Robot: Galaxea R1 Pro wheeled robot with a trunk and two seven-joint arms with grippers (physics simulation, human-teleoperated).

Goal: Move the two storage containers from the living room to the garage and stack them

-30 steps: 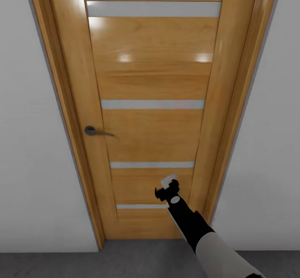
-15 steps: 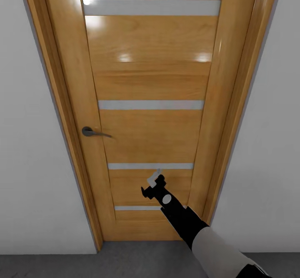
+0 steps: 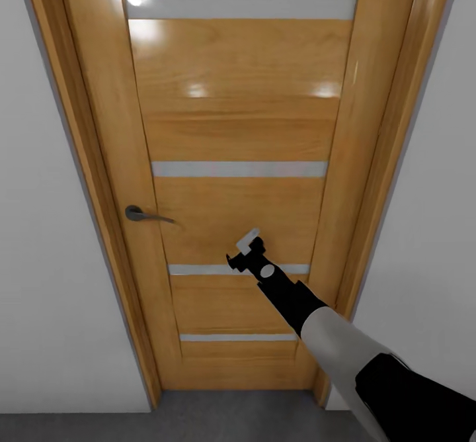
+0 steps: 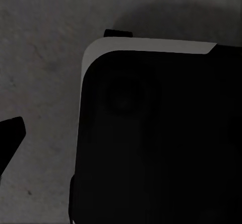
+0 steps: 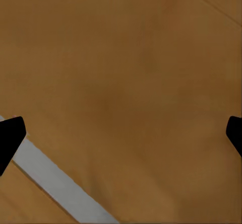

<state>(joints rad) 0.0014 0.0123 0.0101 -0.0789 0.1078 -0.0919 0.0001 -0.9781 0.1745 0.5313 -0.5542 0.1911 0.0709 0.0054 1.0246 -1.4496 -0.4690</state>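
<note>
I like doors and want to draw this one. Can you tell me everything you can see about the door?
The door is shut in its frame. It looks like shiny honey-coloured wood with four pale grey strips running across it. A small dark metal lever handle sits on its left side, pointing toward the middle. White walls stand on both sides and grey floor lies below. The right gripper reaches up in front of its lower middle, right of the handle; whether it touches the wood is unclear.

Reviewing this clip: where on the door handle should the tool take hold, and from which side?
Grip the door handle on its thin lever bar, near the free end that points toward the door's middle, not at the round base by the frame. Come in from the front with fingers above and below, since the bar lies level. The right tool, open, is lower and to its right.
</note>
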